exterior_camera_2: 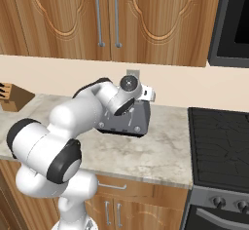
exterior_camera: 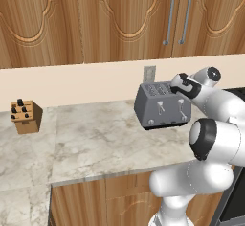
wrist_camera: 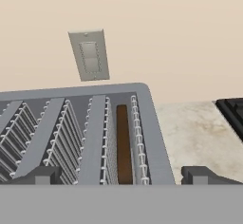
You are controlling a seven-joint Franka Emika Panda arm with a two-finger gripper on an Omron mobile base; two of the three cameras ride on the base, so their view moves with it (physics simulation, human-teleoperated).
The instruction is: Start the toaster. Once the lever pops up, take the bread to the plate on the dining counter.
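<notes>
With the jaws wide above the toaster (wrist_camera: 85, 133), pinch the thin, stiff, crumbly bread (wrist_camera: 124, 144) lightly across its exposed top edge.

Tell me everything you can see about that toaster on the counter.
The toaster is a boxy grey metal appliance with a dark base. It stands upright on the marbled worktop, near the beige wall below a wall plate. Its front carries two pale levers and small round knobs. On top are four wire-lined slots; the hand view shows a thin dark-brown slice of bread standing in the rightmost slot. The gripper hangs above its right end, jaws open.
</notes>
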